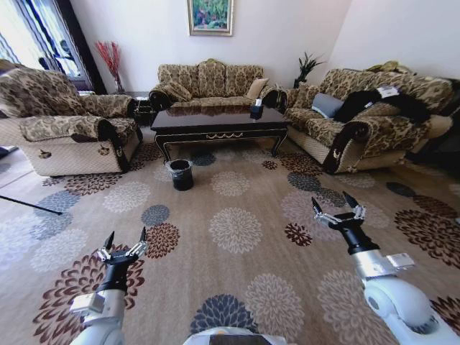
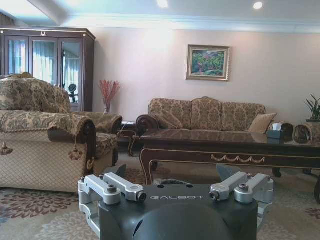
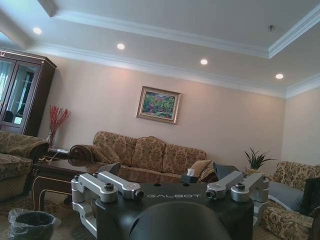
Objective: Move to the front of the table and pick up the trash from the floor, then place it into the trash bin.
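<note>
You are looking across the patterned carpet (image 1: 237,230) toward the dark coffee table (image 1: 219,122), which is standing well ahead between a three-seat sofa (image 1: 208,83) at the back, an armchair (image 1: 65,122) on your left and another sofa (image 1: 366,115) on your right. The black trash bin (image 1: 181,174), lined with a crinkly plastic bag, is sitting on the carpet just in front of the table's left front leg. A tissue box (image 1: 256,110) is resting near the table's right end.

Your left gripper (image 1: 123,240) is hanging low over the carpet at the lower left, its jaws spread wide and holding nothing. Your right gripper (image 1: 338,205) is hovering at the lower right, a little higher and farther forward, its jaws also spread apart and empty.

Any trash pieces on the floor are too small to pick out among the flower medallions from here.

From the right wrist, the bin (image 3: 31,225) is showing below the table's end.
</note>
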Controlling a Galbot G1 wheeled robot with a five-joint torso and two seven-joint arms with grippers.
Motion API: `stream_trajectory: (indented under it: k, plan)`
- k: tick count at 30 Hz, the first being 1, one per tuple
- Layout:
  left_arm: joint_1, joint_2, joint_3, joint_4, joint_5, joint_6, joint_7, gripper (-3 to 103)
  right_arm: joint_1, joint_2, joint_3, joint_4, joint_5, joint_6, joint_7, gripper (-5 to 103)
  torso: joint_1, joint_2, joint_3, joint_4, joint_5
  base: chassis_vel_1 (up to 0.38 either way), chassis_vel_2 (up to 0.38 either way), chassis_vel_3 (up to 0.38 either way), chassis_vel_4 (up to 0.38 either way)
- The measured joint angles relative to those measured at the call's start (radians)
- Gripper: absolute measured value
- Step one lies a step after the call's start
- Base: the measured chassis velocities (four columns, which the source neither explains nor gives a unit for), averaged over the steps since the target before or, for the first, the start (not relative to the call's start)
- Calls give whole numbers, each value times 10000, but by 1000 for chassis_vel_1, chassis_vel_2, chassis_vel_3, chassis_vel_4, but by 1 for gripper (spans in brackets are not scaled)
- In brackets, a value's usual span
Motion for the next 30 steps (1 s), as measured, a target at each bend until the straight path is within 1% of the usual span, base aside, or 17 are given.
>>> stream_trajectory:
  k: [22,26,30]
  plan:
    - [0,0,0,0,0,-1,0,100,0,0,0,0,0,0,0,100,341,871,530,0,-1,0,0,0,0]
    - [0,0,0,0,0,-1,0,100,0,0,0,0,0,0,0,100,446,1124,677,0,-1,0,0,0,0]
    - [0,1,0,0,0,-1,0,100,0,0,0,0,0,0,0,100,511,1279,765,0,0,0,0,0,0]
